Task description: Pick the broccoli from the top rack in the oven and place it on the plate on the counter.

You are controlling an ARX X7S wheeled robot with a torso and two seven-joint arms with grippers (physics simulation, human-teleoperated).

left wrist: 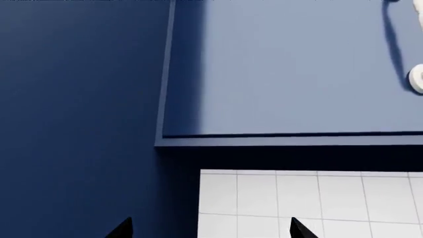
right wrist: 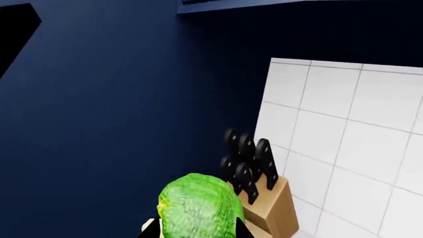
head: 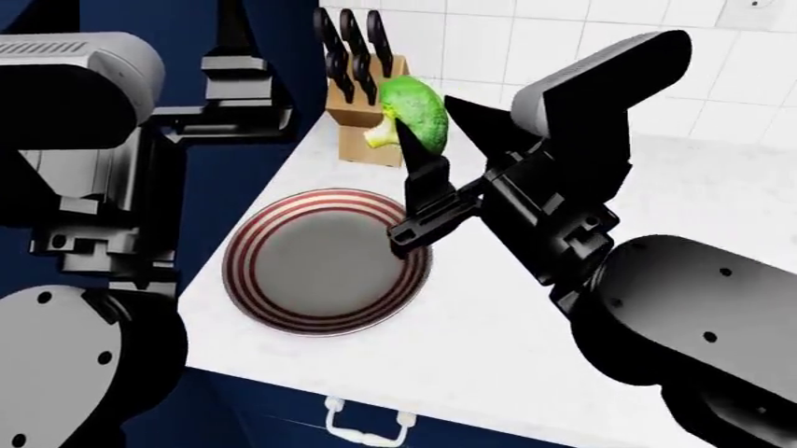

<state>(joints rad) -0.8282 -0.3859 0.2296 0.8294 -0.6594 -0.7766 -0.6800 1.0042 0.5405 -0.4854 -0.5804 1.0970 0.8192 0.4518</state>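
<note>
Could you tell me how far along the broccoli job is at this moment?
The pick looks done: the right gripper holds the broccoli above the counter, near the knife block. Remaining: lowering it onto the plate and releasing it. The left gripper is open.

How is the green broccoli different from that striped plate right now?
The broccoli is small, lumpy and bright green; the plate is far wider, flat, round and grey with dark red rings. The broccoli is held up in the air, pinched in the right gripper; the plate lies flat on the white counter. The plate has nothing on it. Both are in front of the robot, near the knife block.
</note>
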